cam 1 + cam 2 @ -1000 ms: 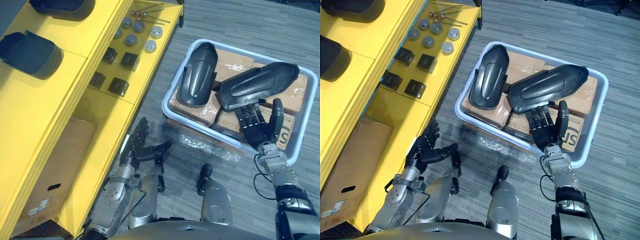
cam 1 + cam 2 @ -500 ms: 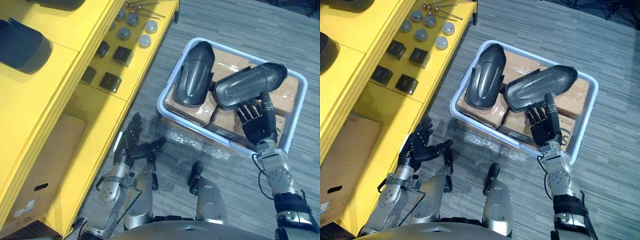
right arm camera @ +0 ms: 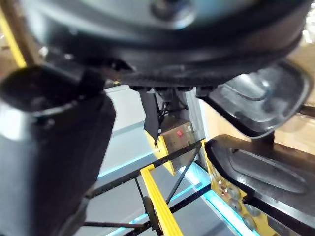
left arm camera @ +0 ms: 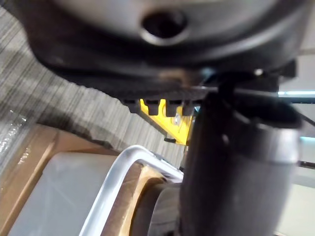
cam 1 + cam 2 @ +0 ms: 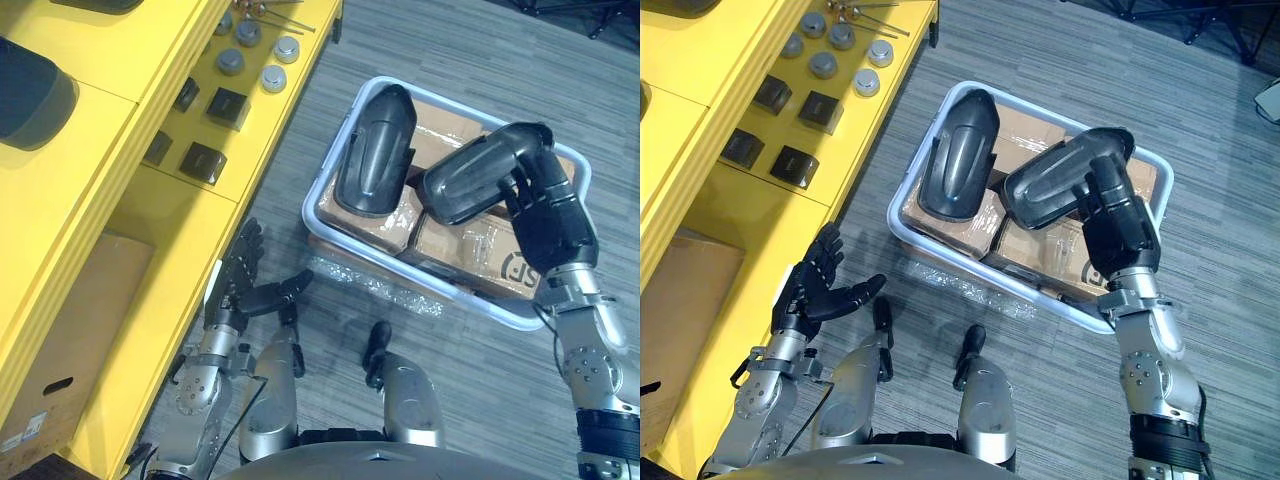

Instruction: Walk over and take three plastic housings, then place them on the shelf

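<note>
1. A pale bin (image 5: pixel 330 150) packed with cardboard boxes (image 5: pixel 470 245) is seen on the carpet.
2. A tilted housing (image 5: pixel 470 180) rests on the boxes in the bin's middle, with the right hand (image 5: pixel 550 220) at its far end; the fingers are spread open above that end.
3. A second housing (image 5: pixel 375 150) is laid flat on the boxes, along the bin's side nearest the yellow shelf (image 5: pixel 120 60).
4. A third housing (image 5: pixel 30 100) is set on the shelf, well apart from the bin.
5. The left hand (image 5: pixel 240 290) is held between shelf and bin, fingers straight and spread, nothing grasped.
6. Black blocks (image 5: pixel 203 162) and round caps (image 5: pixel 273 78) are laid on the shelf's lower level, beside the bin.
</note>
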Robot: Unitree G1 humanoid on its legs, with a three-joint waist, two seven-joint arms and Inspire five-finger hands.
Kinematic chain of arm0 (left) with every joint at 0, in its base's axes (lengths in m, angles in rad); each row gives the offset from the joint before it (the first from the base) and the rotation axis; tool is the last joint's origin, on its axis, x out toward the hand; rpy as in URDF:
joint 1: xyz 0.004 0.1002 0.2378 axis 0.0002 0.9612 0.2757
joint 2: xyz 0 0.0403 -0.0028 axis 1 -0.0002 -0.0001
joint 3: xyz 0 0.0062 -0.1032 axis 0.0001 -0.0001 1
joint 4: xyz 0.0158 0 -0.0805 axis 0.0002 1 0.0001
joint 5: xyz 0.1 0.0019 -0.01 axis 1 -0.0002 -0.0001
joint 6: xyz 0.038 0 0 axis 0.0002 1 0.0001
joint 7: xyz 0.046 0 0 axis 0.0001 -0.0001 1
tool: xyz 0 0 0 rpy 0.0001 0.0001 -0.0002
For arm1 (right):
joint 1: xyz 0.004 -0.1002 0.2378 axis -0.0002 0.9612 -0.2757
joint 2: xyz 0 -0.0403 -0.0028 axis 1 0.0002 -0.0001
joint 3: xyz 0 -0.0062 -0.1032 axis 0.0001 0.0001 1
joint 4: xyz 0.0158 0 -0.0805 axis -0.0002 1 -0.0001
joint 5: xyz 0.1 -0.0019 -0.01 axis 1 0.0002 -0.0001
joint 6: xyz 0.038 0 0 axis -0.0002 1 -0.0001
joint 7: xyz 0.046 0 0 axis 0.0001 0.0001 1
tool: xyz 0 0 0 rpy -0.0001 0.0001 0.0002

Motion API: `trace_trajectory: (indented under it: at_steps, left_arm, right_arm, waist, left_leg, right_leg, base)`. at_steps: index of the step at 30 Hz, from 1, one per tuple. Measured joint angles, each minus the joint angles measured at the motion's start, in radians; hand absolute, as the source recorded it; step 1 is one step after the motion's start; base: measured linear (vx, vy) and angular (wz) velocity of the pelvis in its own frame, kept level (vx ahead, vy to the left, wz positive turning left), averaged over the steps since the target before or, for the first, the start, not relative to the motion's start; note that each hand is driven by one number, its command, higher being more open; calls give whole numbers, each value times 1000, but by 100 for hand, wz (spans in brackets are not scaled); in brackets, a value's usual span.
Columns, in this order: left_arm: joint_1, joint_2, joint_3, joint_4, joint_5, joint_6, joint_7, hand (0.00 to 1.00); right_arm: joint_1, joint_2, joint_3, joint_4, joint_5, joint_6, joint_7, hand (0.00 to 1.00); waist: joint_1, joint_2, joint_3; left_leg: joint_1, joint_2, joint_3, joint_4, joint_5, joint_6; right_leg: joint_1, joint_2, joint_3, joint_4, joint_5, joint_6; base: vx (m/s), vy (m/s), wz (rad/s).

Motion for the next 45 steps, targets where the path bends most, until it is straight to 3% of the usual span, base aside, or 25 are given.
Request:
trace_trajectory:
  at_steps: [3,4,6,8,10,11,15,18,22,24,28,31,38,45]
  left_arm:
    - [0,0,8,0,0,0,-8,100]
    - [0,0,7,0,0,0,-10,100]
    - [0,0,6,0,0,1,-8,100]
    - [0,1,-4,-1,0,3,-7,100]
    - [0,1,-14,-1,0,3,-6,100]
    - [3,2,-25,-1,0,5,-5,100]
    - [23,2,-46,-3,1,6,-11,100]
    - [33,10,-66,-6,0,6,-16,100]
    - [36,12,-68,-9,0,6,-35,100]
    - [36,12,-75,-9,0,6,-42,100]
    - [37,11,-83,-69,-1,21,-56,100]
    - [35,9,-85,-82,0,23,-62,100]
    - [32,9,-131,-75,0,26,-62,100]
    - [26,9,-151,-31,-2,28,-52,100]
  right_arm:
    - [-23,-41,0,1,-143,11,-75,100]
    - [-39,-65,0,5,-299,11,-148,100]
    - [-62,-76,0,15,-435,15,-201,100]
    - [-110,-110,2,62,-671,43,-287,100]
    - [-160,-142,3,118,-774,80,-327,100]
    - [-217,-176,12,172,-857,127,-355,100]
    - [-321,-271,75,280,-1066,197,-371,100]
    - [-364,-339,134,357,-1142,212,-365,100]
    - [-426,-343,178,447,-1169,230,-327,100]
    - [-432,-343,182,488,-1132,269,-293,100]
    - [-457,-349,160,684,-901,434,-209,100]
    - [-454,-349,121,791,-815,460,-214,100]
    - [-445,-336,42,936,-659,454,-313,100]
    - [-464,-328,41,1027,-620,354,-358,100]
  waist:
    - [0,-11,0]
    - [1,-11,0]
    - [0,-12,0]
    - [1,-12,0]
    - [4,-12,0]
    - [9,-12,0]
    - [22,-8,-1]
    - [34,3,0]
    - [40,11,-1]
    - [46,19,-3]
    - [57,40,-3]
    - [55,59,-2]
    - [51,100,-10]
    - [57,107,-14]
  left_leg:
    - [-2,3,-1,13,-8,-2]
    - [-8,3,-3,28,-17,-2]
    - [-18,4,-10,46,-25,0]
    - [-24,4,-20,56,-29,0]
    - [-30,4,-28,64,-29,1]
    - [-33,3,-32,69,-31,1]
    - [-36,-3,-47,68,-31,2]
    - [-41,-10,-56,59,-24,5]
    - [-49,-16,-55,47,-14,11]
    - [-48,-20,-55,44,-10,13]
    - [-46,-29,-55,37,-7,18]
    - [-42,-34,-53,34,-6,20]
    - [-31,-39,-46,10,7,24]
    - [-29,-42,-42,-23,36,27]
  right_leg:
    - [6,2,-1,-3,0,0]
    - [9,2,-2,-5,1,0]
    - [14,3,-9,-8,1,1]
    - [21,2,-19,-12,2,2]
    - [23,2,-26,-12,2,3]
    - [24,2,-29,-11,2,3]
    - [29,2,-44,-11,1,2]
    - [28,-2,-53,-12,0,1]
    - [15,-7,-54,-11,0,1]
    - [15,-11,-54,-10,0,1]
    - [15,-22,-51,-9,0,1]
    - [14,-29,-49,-2,0,2]
    - [6,-32,-40,8,-2,6]
    - [-17,-37,-34,25,-2,6]
  base:
    - [23,-1,0]
    - [0,0,0]
    - [9,18,8]
    - [4,23,15]
    - [-16,22,12]
    - [-22,21,6]
    - [-20,16,10]
    - [-10,17,12]
    - [1,5,1]
    - [20,9,2]
    - [21,24,5]
    - [-2,18,0]
    - [-37,15,-3]
    - [-8,-2,-1]
